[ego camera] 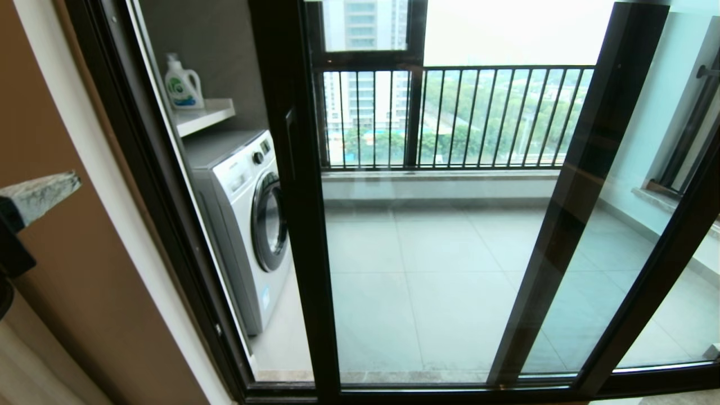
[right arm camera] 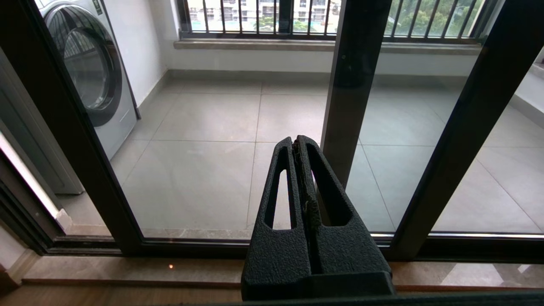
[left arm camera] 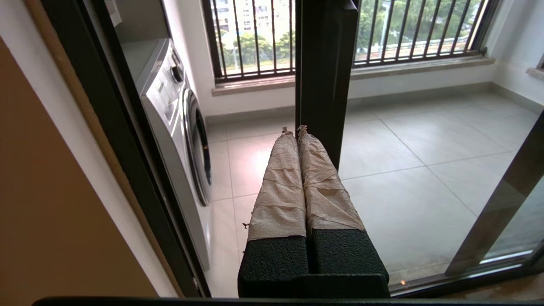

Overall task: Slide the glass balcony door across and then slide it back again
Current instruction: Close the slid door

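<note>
The glass balcony door [ego camera: 427, 270] fills the middle of the head view. Its dark upright [ego camera: 295, 225] carries a small latch handle [ego camera: 290, 140]. That upright stands away from the left door frame [ego camera: 169, 225], leaving a gap between them. In the left wrist view my left gripper [left arm camera: 296, 129] is shut and empty, its paper-wrapped fingers [left arm camera: 280, 187] pointing at the upright [left arm camera: 325, 76] from a distance. In the head view the left gripper [ego camera: 39, 194] sits at the far left edge. My right gripper [right arm camera: 294, 140] is shut and empty, low before the door glass [right arm camera: 204, 170], short of the sill.
A white washing machine [ego camera: 247, 219] stands on the balcony behind the gap, under a shelf [ego camera: 205, 115] with a detergent bottle [ego camera: 183, 84]. A second dark-framed panel [ego camera: 664, 253] is on the right. A black railing [ego camera: 478, 112] closes the balcony. A brown wall [ego camera: 73, 281] lies left.
</note>
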`<state>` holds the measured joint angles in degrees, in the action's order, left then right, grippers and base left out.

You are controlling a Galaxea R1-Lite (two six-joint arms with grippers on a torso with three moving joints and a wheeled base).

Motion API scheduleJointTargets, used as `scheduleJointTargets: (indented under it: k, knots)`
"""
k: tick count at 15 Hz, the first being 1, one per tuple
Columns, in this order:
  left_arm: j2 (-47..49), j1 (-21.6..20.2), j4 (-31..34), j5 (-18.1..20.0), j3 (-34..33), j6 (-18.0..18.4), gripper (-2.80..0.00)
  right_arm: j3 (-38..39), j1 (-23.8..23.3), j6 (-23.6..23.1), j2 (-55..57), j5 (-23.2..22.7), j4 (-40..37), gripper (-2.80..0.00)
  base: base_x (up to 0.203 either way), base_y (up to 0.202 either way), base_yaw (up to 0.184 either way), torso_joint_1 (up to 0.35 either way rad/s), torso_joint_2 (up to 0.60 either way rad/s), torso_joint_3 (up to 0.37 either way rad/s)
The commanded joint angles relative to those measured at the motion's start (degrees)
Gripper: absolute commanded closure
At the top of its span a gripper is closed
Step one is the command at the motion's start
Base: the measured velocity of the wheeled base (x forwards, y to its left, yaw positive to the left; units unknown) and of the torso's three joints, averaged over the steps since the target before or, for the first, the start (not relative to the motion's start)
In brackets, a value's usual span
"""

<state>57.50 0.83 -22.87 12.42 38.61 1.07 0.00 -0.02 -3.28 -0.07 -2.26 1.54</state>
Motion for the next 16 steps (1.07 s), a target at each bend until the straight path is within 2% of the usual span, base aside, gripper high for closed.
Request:
scheduleJointTargets:
  k: [1,6,10,13,16]
  knots:
    - [11.4,1.5,-1.5,0.2,5.7,0.1,0.0,0.7,0.0,-0.1,0.0,0.0,0.0,0.0,0.0,0.0,0.0,0.0,0.0,0.0]
    - [21.0,4.2,-1.8,0.0,14.9,0.1,0.0,0.7,0.0,-0.1,0.1,0.0,0.0,0.0,0.0,0.0,0.0,0.0,0.0,0.0]
    - [26.9,9.2,-1.8,-1.2,21.9,0.0,0.0,0.7,0.0,-0.1,0.0,0.0,0.0,0.0,0.0,0.0,0.0,0.0,0.0,0.0]
    - [31.5,15.5,-1.9,-5.4,25.4,0.2,0.0,0.7,-0.1,-0.1,0.1,0.0,0.0,0.0,0.0,0.0,0.0,0.0,0.0,0.0]
    - [36.1,19.6,-1.8,-10.2,30.8,0.3,0.0,0.7,0.0,-0.1,0.1,0.0,0.0,0.0,0.0,0.0,0.0,0.0,0.0,0.0]
